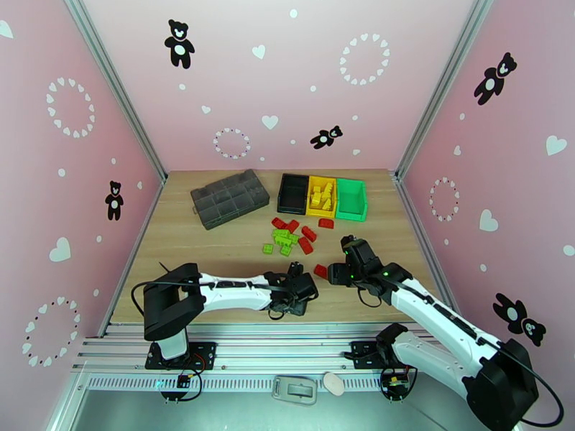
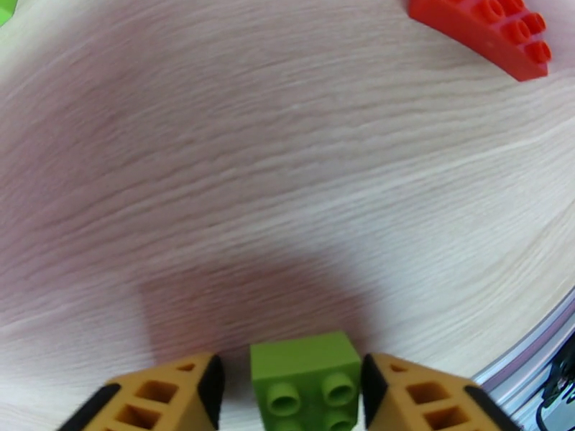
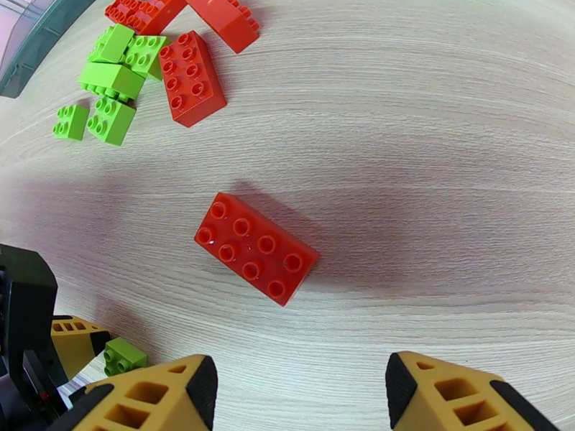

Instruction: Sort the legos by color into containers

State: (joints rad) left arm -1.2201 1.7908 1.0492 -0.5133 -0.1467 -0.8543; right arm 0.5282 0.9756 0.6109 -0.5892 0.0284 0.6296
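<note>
From above, the table (image 1: pixel 215 246) carries a dark-grey organizer box (image 1: pixel 230 198) at the back left. Beside it stand the three joined containers: the black bin (image 1: pixel 293 193), the yellow bin (image 1: pixel 320 196) with yellow bricks in it, and the green bin (image 1: pixel 351 198). The loose legos (image 1: pixel 291 236), red and light green, lie in a cluster in front of the bins. A red oblong brick (image 1: pixel 320 271) lies apart from the cluster, nearer the arms. It sits between the left gripper (image 1: pixel 310 287) and the right gripper (image 1: pixel 334 273), just beside both.

In the left wrist view, the left gripper (image 2: pixel 289 386) has its jaws parted around a small green brick (image 2: pixel 305 364), which has its studs facing the camera. The right finger's pad sits at the brick's side, and a strip of shadowed table shows between the brick and the left pad. The corner of a red brick (image 2: pixel 489 30) lies well ahead at the upper right.

In the right wrist view, the right gripper (image 3: pixel 302 389) holds its jaws wide open and empty. The red oblong brick (image 3: pixel 255 247) lies flat on the table, studs up and turned slantwise. It is just ahead of the fingertips, nearer the left finger and not between them. The loose legos (image 3: pixel 144 66) lie well beyond, at the upper left. At the lower left, the green brick (image 3: pixel 123 355) shows beside a finger of the left gripper (image 3: pixel 72 339).
</note>
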